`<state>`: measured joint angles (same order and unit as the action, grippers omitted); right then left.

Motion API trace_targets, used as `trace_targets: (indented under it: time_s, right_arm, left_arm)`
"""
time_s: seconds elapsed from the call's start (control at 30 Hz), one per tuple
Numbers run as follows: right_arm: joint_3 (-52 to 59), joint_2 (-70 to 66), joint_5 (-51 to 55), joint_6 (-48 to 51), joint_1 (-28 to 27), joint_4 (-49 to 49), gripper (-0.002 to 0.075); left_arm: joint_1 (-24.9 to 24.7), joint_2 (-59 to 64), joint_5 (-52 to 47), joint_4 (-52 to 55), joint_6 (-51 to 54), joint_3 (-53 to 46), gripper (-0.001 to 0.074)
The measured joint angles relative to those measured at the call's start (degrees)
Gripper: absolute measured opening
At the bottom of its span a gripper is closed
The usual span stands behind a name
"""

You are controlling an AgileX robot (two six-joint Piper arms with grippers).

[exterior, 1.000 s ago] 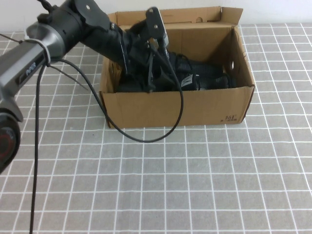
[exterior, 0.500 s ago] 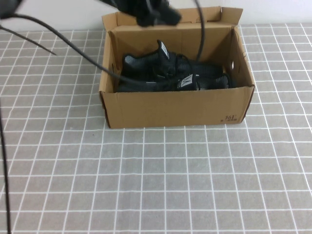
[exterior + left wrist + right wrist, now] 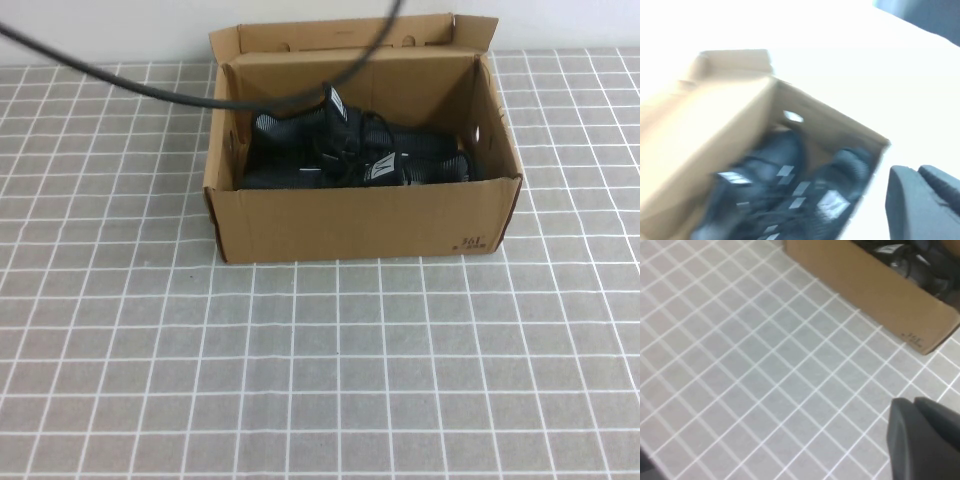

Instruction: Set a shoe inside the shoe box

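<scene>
The task looks essentially done: two black knit sneakers lie side by side inside the brown cardboard shoe box, and nothing remains on the grey tiled table outside it. The shoe with its white tongue label standing up rests toward the far wall, and its mate lies just beside it nearer the front wall; which of the two is the task's own shoe is a judgement only. The lid flap stands open, so closing it, if wanted, is left undone. The left gripper hangs above and to one side of the box, clenched and empty, the shoes well below it. The right gripper hovers over bare tiles, apart from the box's printed corner, also clenched on nothing. From the high view neither gripper shows; only a black cable crosses the box's far edge. The left wrist view is smeared, so lace and sole detail cannot be made out.
</scene>
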<state>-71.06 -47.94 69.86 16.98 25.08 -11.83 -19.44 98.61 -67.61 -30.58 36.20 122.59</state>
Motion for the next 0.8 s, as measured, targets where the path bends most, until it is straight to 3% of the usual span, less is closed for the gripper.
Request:
trace_targets:
  time_s: [0.23, 0.6, 0.8]
  right_arm:
    - [0.0, 11.89, 2.66, -6.11, 0.0, 0.76, -0.0017]
    - [4.26, 25.36, 2.73, -11.67, 0.0, 3.14, -0.0016]
    - [14.64, 32.76, -9.77, -11.9, 0.0, 3.28, -0.0016]
  left_arm:
    - [0.0, -19.49, 10.72, 12.77, -8.21, -16.39, 0.0001]
    - [0.0, -54.3, 47.7, 13.25, -10.79, -68.4, 0.0]
    - [0.0, -67.92, 62.11, 10.17, -10.92, -90.68, 0.0]
